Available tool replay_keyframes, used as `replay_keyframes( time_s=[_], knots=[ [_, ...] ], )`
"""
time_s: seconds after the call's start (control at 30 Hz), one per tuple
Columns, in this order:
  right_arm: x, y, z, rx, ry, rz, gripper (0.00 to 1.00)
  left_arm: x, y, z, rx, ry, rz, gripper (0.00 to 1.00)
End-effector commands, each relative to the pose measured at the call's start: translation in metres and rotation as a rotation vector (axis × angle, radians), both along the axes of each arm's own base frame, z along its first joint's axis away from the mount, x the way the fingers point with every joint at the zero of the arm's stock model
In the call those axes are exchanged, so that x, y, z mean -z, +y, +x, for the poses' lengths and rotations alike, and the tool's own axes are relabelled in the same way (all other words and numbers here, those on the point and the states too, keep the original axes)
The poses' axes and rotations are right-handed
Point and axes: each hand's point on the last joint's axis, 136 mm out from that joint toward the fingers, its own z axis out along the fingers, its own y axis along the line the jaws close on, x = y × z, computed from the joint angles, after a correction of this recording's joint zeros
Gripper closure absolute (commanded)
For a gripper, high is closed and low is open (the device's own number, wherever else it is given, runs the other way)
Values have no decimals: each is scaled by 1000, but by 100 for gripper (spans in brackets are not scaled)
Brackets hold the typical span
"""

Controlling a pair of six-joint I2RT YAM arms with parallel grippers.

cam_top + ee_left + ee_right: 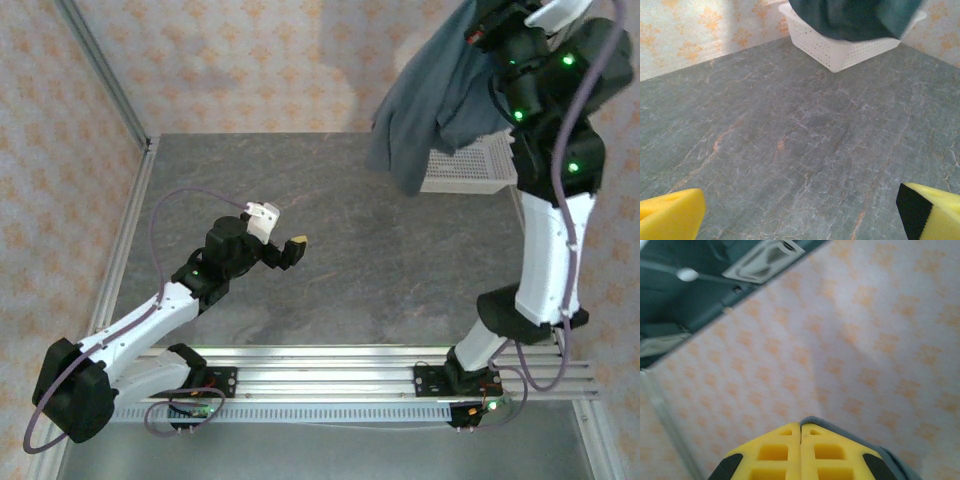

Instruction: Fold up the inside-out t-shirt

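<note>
One inside-out t-shirt [430,100], pinched in the tightly closed right gripper [800,426], hung lengthwise downward over the white mesh basket [465,168], well apart from and rightward beyond the left gripper [282,232], jaws spread wide and empty above the table [350,260].

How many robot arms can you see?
2. The left arm reaches low over the table; the right arm stands tall at the right, holding the t-shirt above the basket.

Slate-grey t-shirt [420,100], white mesh basket [465,165], grey veined table [330,220], orange-flowered wall [250,60], yellow fingertips [670,217].
</note>
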Motion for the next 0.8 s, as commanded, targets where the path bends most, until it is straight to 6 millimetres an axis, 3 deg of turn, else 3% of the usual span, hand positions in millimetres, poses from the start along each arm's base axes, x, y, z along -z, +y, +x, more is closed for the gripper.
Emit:
replay_keyframes(
  time_s=[0.0,0.07,0.13,0.2,0.3,0.4,0.47,0.6,0.67,0.77],
  knots=[
    [15,37,9,-210,59,57,100,-13,-6,0,6,-22,-64,0],
    [45,57,25,-279,163,57,100,-20,-9,-2,18,-26,-102,0],
    [94,82,48,-326,310,38,100,-28,-9,-6,17,-27,-144,0],
    [159,114,71,-379,467,-12,100,-36,-4,-10,-8,-27,-189,0],
    [272,160,95,-441,690,-102,99,-37,14,-14,-108,-9,-250,0],
    [352,187,93,-501,851,-235,76,-31,28,-19,-176,29,-266,0],
    [382,180,90,-451,918,-297,58,-24,32,-21,-209,82,-276,0],
    [407,132,82,-225,897,-307,37,2,15,-25,-186,295,-310,0],
    [426,99,73,-81,914,-303,30,21,-2,-30,-145,428,-318,0],
    [482,67,55,32,1021,-299,29,56,-14,-35,-165,566,-288,1]
  ],
)
